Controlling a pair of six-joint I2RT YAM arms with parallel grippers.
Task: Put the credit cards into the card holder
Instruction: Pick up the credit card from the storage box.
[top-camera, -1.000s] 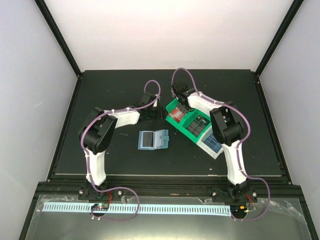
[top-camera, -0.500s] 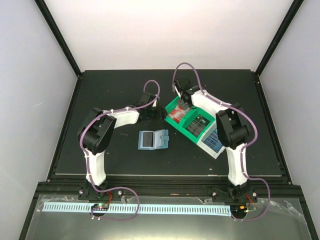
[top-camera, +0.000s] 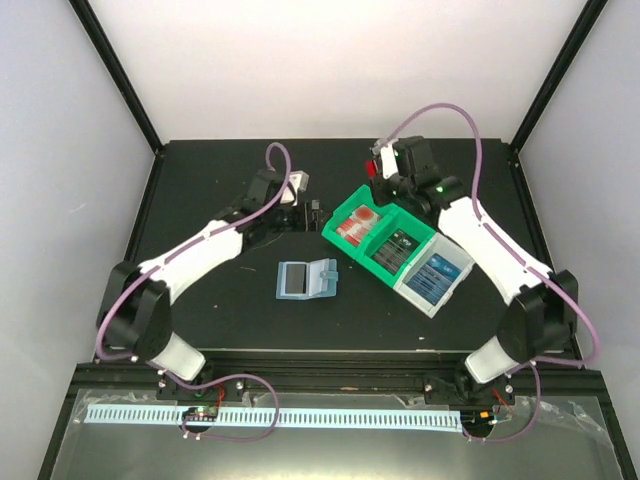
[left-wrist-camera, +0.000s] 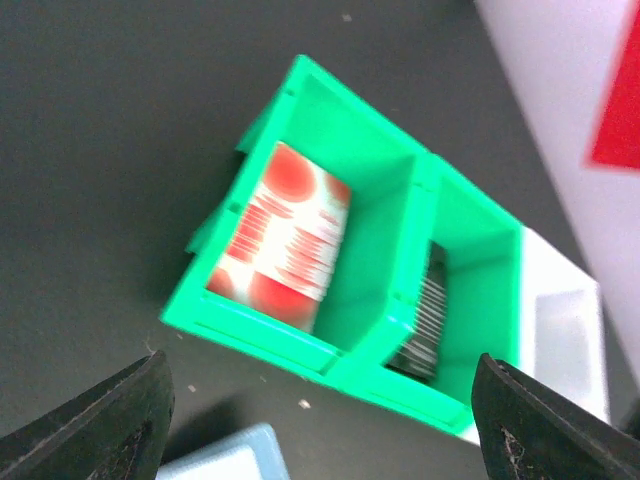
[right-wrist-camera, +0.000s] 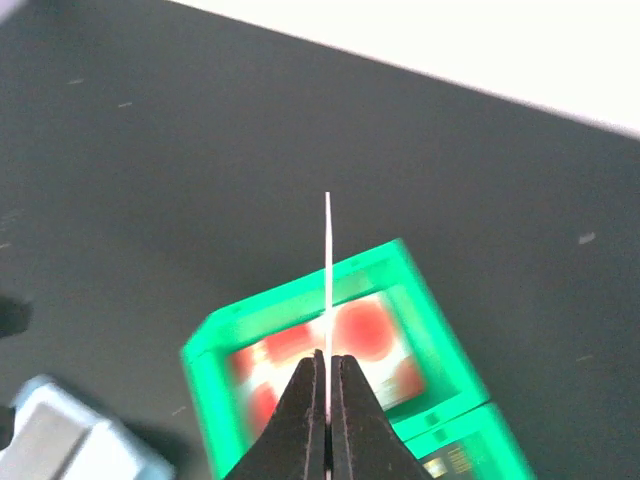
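Observation:
The card holder (top-camera: 307, 279) lies open, pale blue, on the black table. A green bin (top-camera: 341, 214) behind it holds red-and-white credit cards (top-camera: 354, 229) and dark cards (top-camera: 400, 247); a joined white bin holds blue cards (top-camera: 437, 279). My right gripper (top-camera: 381, 172) is shut on one card, red in the top view (top-camera: 376, 160), and holds it above the bin. In the right wrist view the gripper (right-wrist-camera: 328, 365) pinches this card (right-wrist-camera: 328, 260) edge-on over the red-and-white stack (right-wrist-camera: 385, 350). My left gripper (top-camera: 308, 212) is open and empty left of the bin; its wrist view (left-wrist-camera: 320, 365) shows the stack (left-wrist-camera: 290, 235).
The white bin (top-camera: 462, 280) adjoins the green one at the right. Black frame posts rise at the table's far corners, with white walls behind. A corner of the card holder (left-wrist-camera: 225, 460) shows by my left fingers.
My right gripper has risen off the green bin with a card and moved back. My left arm has stretched out, its gripper now a little further back and left of the bin.

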